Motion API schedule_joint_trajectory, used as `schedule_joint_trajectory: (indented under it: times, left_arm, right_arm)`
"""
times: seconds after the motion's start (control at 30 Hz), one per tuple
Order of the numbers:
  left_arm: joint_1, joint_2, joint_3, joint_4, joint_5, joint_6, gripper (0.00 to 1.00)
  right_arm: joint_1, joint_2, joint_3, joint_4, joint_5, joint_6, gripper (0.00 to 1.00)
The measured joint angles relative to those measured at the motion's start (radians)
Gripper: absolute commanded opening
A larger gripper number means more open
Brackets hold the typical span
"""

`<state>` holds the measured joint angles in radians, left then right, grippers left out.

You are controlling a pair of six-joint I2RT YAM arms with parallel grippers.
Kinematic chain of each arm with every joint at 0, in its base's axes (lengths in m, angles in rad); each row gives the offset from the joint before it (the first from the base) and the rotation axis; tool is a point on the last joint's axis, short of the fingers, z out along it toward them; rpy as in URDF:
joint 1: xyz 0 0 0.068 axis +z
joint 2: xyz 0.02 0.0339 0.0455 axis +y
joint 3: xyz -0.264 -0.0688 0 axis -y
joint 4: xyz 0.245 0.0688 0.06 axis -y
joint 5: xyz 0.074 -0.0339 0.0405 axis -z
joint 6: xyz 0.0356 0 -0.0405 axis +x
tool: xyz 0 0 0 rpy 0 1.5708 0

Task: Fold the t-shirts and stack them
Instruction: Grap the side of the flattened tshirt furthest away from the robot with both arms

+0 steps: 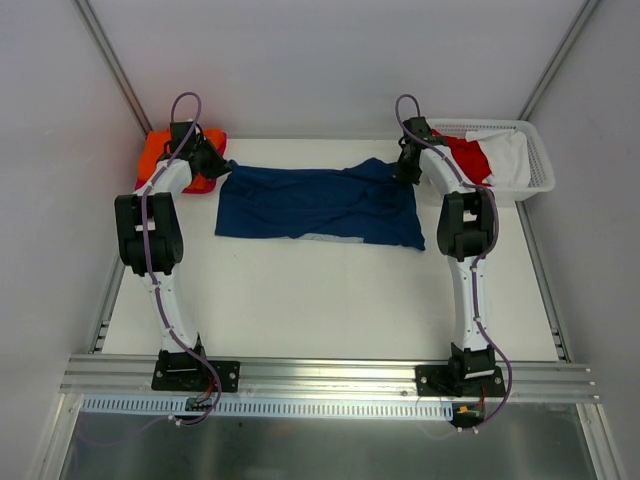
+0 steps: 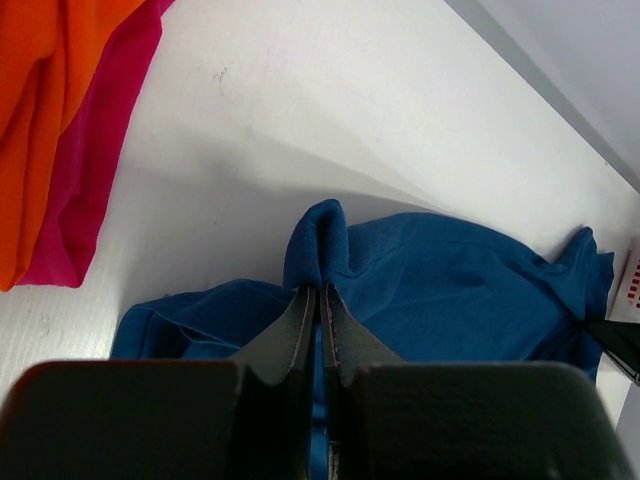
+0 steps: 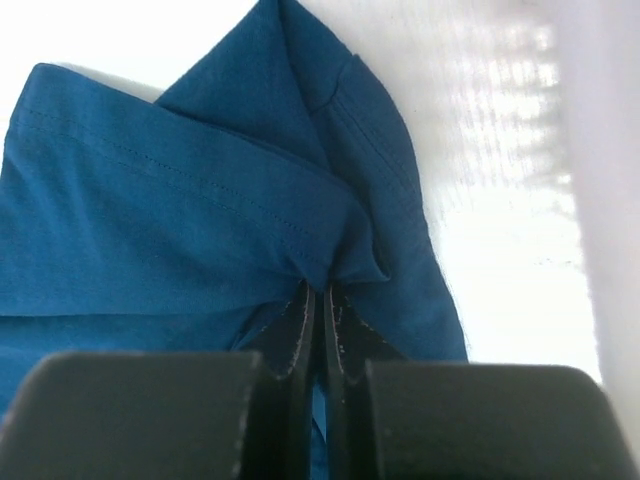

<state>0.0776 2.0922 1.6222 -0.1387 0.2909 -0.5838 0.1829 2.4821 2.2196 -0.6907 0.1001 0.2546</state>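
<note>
A navy blue t-shirt (image 1: 315, 205) lies spread across the back half of the table. My left gripper (image 1: 222, 165) is shut on its far left corner; in the left wrist view the jaws pinch a raised fold of the navy blue t-shirt (image 2: 430, 280) at my left gripper (image 2: 318, 290). My right gripper (image 1: 405, 175) is shut on the far right corner, where the navy blue t-shirt (image 3: 170, 210) bunches between the jaws of my right gripper (image 3: 320, 288). Folded orange (image 1: 155, 150) and magenta-pink (image 2: 90, 160) t-shirts lie at the back left.
A white lattice basket (image 1: 535, 165) at the back right holds a red t-shirt (image 1: 468, 155) and a white t-shirt (image 1: 508, 160). Grey walls close in the table on the left, back and right. A metal rail (image 1: 320, 375) runs along the near edge.
</note>
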Motion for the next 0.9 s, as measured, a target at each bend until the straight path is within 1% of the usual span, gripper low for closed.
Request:
schedule_joint_trajectory:
  times: [0.13, 0.23, 0.4, 0.47, 0.5, 0.57, 0.63, 0.67, 0.73, 0.77, 0.8, 0.83, 0.87, 0.9]
  left_arm:
    - [0.0, 0.0, 0.0, 0.0, 0.002, 0.0, 0.0]
    - [0.0, 0.0, 0.0, 0.0, 0.011, 0.0, 0.0]
    - [0.0, 0.0, 0.0, 0.001, 0.016, 0.0, 0.0]
    - [0.0, 0.0, 0.0, 0.002, 0.016, 0.0, 0.0]
    - [0.0, 0.0, 0.0, 0.002, 0.016, 0.0, 0.0]
    - [0.0, 0.0, 0.0, 0.002, 0.016, 0.0, 0.0]
    - [0.0, 0.0, 0.0, 0.003, 0.016, 0.0, 0.0]
    - [0.0, 0.0, 0.0, 0.003, 0.016, 0.0, 0.0]
    - [0.0, 0.0, 0.0, 0.003, 0.017, 0.0, 0.0]
    - [0.0, 0.0, 0.0, 0.003, 0.017, 0.0, 0.0]
    - [0.0, 0.0, 0.0, 0.004, 0.017, 0.0, 0.0]
    - [0.0, 0.0, 0.0, 0.004, 0.017, 0.0, 0.0]
    - [0.0, 0.0, 0.0, 0.004, 0.017, 0.0, 0.0]
    - [0.0, 0.0, 0.0, 0.004, 0.018, 0.0, 0.0]
  right_arm:
    - [-0.002, 0.0, 0.005, -0.003, 0.0, -0.005, 0.0]
    - [-0.003, 0.0, 0.008, -0.005, -0.001, -0.009, 0.06]
    - [-0.003, 0.001, 0.01, -0.005, -0.004, -0.014, 0.08]
    - [-0.003, 0.001, 0.01, -0.004, -0.008, -0.014, 0.21]
    - [-0.003, 0.001, 0.01, -0.002, -0.011, -0.018, 0.23]
    - [-0.001, 0.001, 0.01, 0.0, -0.013, -0.028, 0.23]
    - [0.0, 0.001, 0.011, 0.001, -0.014, -0.031, 0.27]
    - [0.0, 0.001, 0.013, 0.002, -0.016, -0.032, 0.23]
    - [0.0, 0.001, 0.016, 0.005, -0.017, -0.035, 0.1]
    - [0.0, 0.001, 0.018, 0.005, -0.016, -0.037, 0.11]
    - [0.0, 0.001, 0.019, 0.005, -0.017, -0.035, 0.14]
    - [-0.001, 0.001, 0.019, 0.005, -0.017, -0.034, 0.26]
    - [-0.001, 0.001, 0.02, 0.005, -0.017, -0.035, 0.29]
    - [-0.001, 0.001, 0.021, 0.006, -0.016, -0.034, 0.3]
